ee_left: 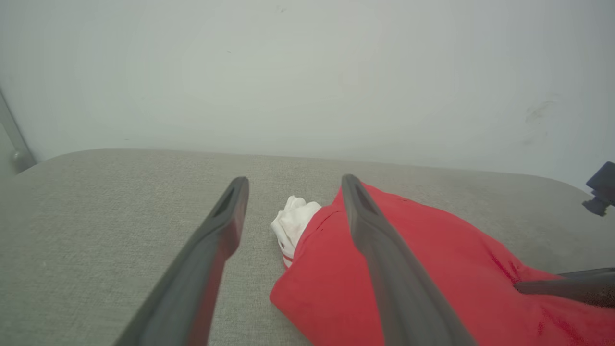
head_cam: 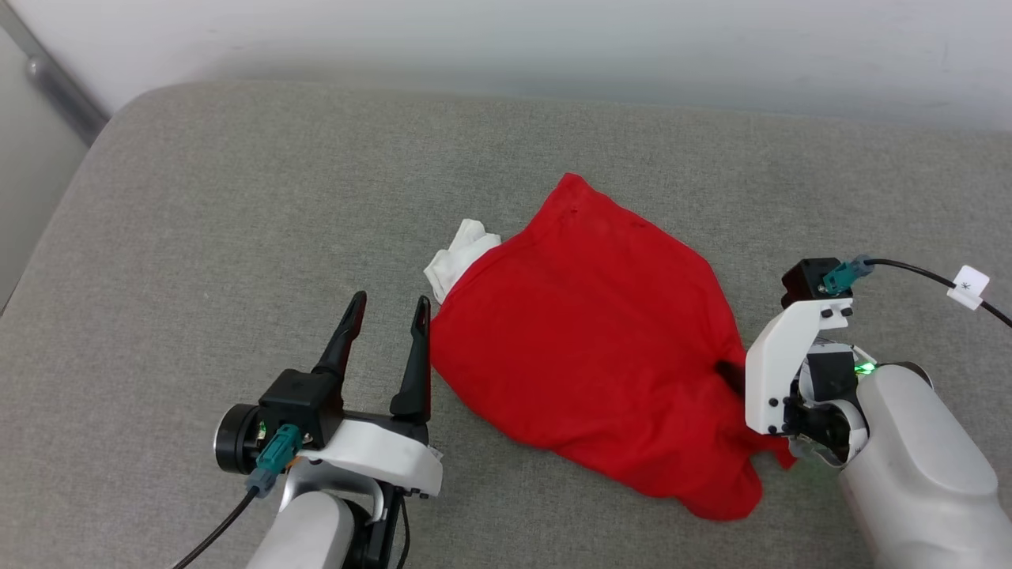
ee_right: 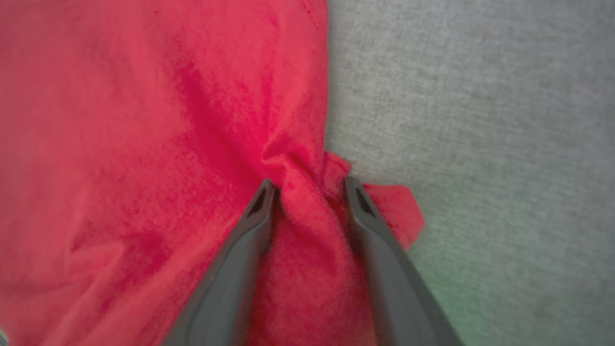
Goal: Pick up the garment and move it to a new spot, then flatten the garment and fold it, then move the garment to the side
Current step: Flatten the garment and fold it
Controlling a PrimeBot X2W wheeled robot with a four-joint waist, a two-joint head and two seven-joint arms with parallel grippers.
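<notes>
Grey woven upholstery (head_cam: pixel 198 237) spans the head view, with a pale wall (head_cam: pixel 553 39) along the top edge and a metal bar (head_cam: pixel 55 87) slanting through the upper left corner. The garment (head_cam: pixel 585 332) lies just right of centre on the cushion, a rumpled red mass with its plain side up. A bunched white sleeve (head_cam: pixel 458 257) pokes out at its upper left edge, and the left wrist view shows thin red stripes on that sleeve.

The left gripper (head_cam: pixel 391 300) sits at the lower left with its two dark fingers spread wide and nothing between them. Its inner fingertip stands just beside the garment's left edge.

The right gripper (ee_right: pixel 310 187) reaches in from the right edge of the head view at the garment's lower right border. In the right wrist view its fingers are drawn partway together, pinching a gathered ridge of red cloth that touches both of them. Creases run from the fingertips into the fabric. A black cable with a white tag (head_cam: pixel 971 286) leaves that wrist toward the right edge.
</notes>
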